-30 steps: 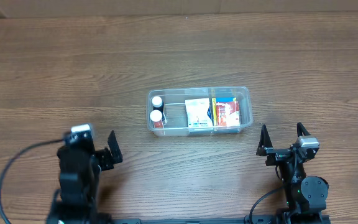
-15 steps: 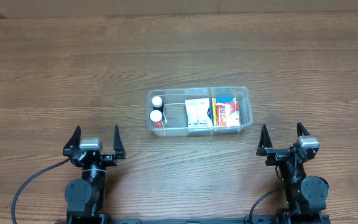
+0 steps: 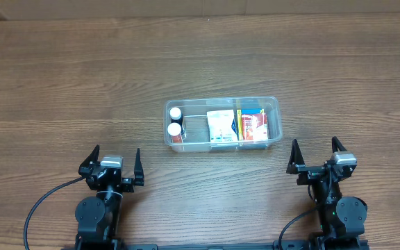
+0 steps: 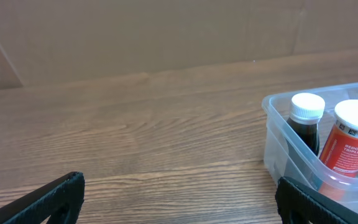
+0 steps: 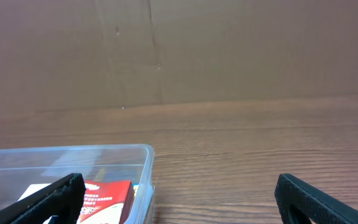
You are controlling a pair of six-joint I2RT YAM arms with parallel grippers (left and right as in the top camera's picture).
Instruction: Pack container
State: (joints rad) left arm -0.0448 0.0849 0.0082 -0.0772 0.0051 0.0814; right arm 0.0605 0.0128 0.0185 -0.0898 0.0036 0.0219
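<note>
Black left arm (image 3: 97,212) and right arm (image 3: 340,208) have pointed jaws, trailing cables (image 3: 27,226)

One container (image 3: 273,104) is recorded on one bench (image 3: 82,69). Two white-capped bottles are counted inside it: one dark bottle (image 4: 306,124) and one orange-labelled bottle (image 4: 350,144). Three packs are counted beside them: one white-and-green box (image 3: 220,127), one red box (image 3: 256,128) and one blue pack (image 3: 250,109). The blue pack is partly hidden, so its kind cannot be confirmed. Two end effectors are noted, the left end effector (image 3: 115,154) and the right end effector (image 3: 314,146), each with two fingers, four in all. Two cables are counted: one left cable (image 3: 39,208) and one right cable (image 3: 292,222).
</note>
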